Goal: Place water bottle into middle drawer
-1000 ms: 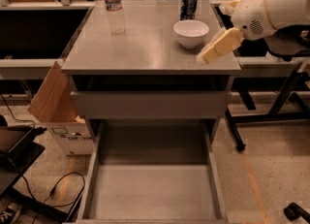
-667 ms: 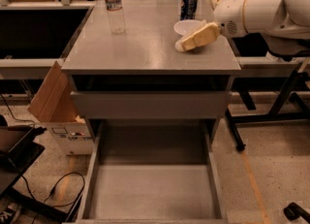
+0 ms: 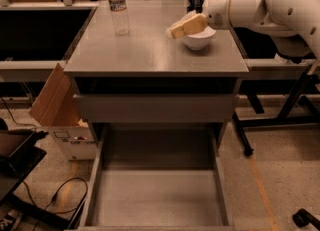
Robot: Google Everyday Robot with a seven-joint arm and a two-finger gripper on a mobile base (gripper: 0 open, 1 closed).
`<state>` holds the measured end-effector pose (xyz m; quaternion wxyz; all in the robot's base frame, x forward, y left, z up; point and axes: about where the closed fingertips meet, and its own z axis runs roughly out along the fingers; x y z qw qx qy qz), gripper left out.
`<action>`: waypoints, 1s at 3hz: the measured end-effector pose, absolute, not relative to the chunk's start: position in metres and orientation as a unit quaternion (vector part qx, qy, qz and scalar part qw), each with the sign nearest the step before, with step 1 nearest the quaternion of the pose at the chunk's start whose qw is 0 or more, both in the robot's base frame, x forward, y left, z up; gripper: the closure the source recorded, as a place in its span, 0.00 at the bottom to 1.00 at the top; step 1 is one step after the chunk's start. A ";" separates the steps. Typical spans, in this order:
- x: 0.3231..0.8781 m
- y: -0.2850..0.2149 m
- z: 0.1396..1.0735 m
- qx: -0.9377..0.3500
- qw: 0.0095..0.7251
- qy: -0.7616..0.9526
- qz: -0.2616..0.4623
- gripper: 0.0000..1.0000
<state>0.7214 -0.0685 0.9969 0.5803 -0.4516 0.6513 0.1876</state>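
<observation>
The water bottle (image 3: 118, 7) is clear plastic with a white cap and a pale label band. It stands upright at the back left of the grey cabinet top (image 3: 145, 50). The middle drawer (image 3: 157, 195) is pulled out toward me at the bottom, with low side walls and a bare floor. My gripper (image 3: 176, 29) with tan fingers hangs over the cabinet top above a white bowl, well to the right of the bottle and not touching it. It holds nothing that I can see.
A white bowl (image 3: 199, 38) sits at the back right of the top, with a blue soda can (image 3: 194, 0) behind it. A closed drawer front (image 3: 155, 108) is above the open drawer. A cardboard box (image 3: 59, 110) stands left of the cabinet. Black table legs (image 3: 280, 120) stand to the right.
My gripper has moved left and back across the cabinet top, from the right edge over the bowl toward the bottle. The bottle, bowl and drawer have not moved.
</observation>
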 end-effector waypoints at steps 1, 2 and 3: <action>0.780 -0.033 1.004 -0.407 0.609 0.649 0.207 0.00; 0.830 0.003 1.008 -0.374 0.626 0.648 0.221 0.00; 0.863 0.035 1.005 -0.357 0.631 0.651 0.223 0.00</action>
